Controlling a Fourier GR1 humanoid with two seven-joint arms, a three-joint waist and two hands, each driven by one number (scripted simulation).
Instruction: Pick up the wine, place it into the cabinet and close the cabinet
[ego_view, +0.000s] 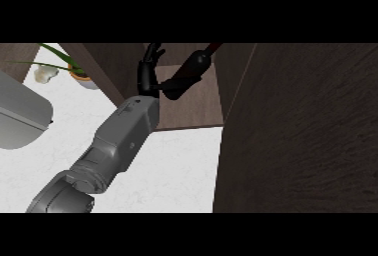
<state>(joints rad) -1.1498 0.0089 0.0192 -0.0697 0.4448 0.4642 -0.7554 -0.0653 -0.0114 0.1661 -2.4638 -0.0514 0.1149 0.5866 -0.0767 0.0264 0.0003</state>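
1 wine bottle (193, 65), dark, tilted, inside the cabinet (193, 107) at 12 o'clock. 1 hand, the left hand (151, 75), beside it w/ fingers (153, 52) bent, thumb touching the bottle. 1 cabinet door (303, 140) at 3 o'clock. 1 potted plant (77, 72) and 1 grey appliance (21, 117) on the white marble tabletop (177, 165).

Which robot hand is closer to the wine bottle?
The left robot hand. It is right beside the wine bottle, just to its left inside the cabinet, thumb reaching toward it. The right robot hand does not show in this view.
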